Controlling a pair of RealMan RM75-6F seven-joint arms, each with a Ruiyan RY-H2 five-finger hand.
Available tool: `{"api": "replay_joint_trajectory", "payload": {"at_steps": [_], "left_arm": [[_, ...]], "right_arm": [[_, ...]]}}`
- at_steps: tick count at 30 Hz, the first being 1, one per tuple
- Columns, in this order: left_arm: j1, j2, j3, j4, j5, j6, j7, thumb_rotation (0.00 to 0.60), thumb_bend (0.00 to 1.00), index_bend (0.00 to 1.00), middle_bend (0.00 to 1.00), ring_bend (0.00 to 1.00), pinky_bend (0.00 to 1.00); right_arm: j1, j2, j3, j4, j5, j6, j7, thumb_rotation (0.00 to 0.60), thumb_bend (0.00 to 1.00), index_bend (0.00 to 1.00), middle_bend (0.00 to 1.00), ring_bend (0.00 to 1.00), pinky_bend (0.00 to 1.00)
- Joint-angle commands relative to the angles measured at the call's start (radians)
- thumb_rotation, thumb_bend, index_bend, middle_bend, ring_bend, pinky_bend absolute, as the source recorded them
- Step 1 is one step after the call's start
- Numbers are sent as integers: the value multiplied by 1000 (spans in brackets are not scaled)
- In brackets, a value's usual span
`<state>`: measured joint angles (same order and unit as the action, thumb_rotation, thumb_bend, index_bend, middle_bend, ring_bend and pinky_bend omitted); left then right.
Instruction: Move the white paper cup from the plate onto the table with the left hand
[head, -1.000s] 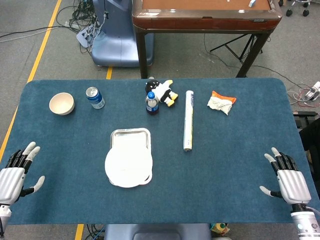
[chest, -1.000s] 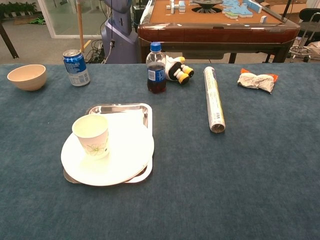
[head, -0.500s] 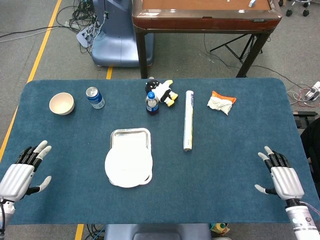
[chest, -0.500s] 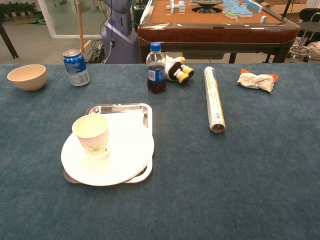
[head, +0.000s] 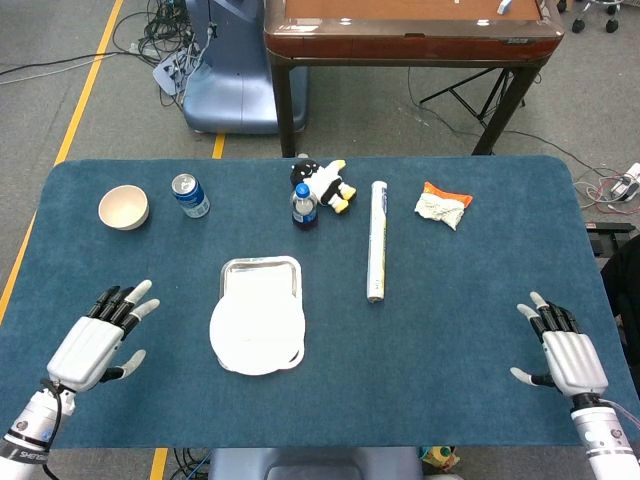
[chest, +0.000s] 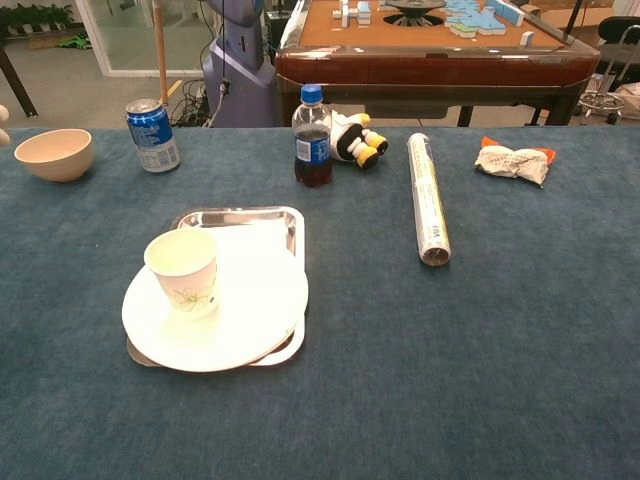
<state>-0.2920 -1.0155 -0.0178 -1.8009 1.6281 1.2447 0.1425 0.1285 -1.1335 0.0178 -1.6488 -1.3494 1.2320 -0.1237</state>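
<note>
Now, change: left hand (head: 100, 340) has moved inward toward the plate (chest: 255, 335), fingers spread, empty.
Cup: white paper cup (chest: 184, 271) upright on the plate, untouched.
Right hand (head: 565, 350): spread, idle.
Meaning: the reach is under way.

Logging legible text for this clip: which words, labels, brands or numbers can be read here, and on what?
None reads with certainty.
Blue can: white print, too blurred to read.
Bottle: blue label, lettering too small.
Foil-like roll: small print along its side, unreadable.
White paper cup: only a faint floral pattern, no words.
Snack packet: no readable text.
</note>
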Motion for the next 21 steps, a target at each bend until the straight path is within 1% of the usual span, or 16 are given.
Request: {"api": "replay_joint_trajectory", "payload": {"at_steps": [1, 11, 15, 21], "left_arm": [[-15, -17, 4, 10, -2, -21, 18, 600, 321, 165, 0, 0, 0], [-58, -71, 23, -14, 40, -68, 73, 600, 321, 165, 0, 0, 0], [-79, -94, 26, -25, 41, -97, 93, 600, 321, 181, 0, 0, 0], [-125, -132, 13, -12, 28, -150, 103, 600, 321, 198, 0, 0, 0]], "right_arm": [[5, -3, 2, 5, 9, -9, 0, 600, 183, 0, 0, 0, 0], [17, -9, 3, 19, 33, -34, 1, 600, 184, 0, 0, 0, 0], [17, -7, 3, 21, 34, -35, 7, 600, 183, 0, 0, 0, 0], [19, -5, 0, 19, 32, -37, 13, 600, 183, 0, 0, 0, 0]]}}
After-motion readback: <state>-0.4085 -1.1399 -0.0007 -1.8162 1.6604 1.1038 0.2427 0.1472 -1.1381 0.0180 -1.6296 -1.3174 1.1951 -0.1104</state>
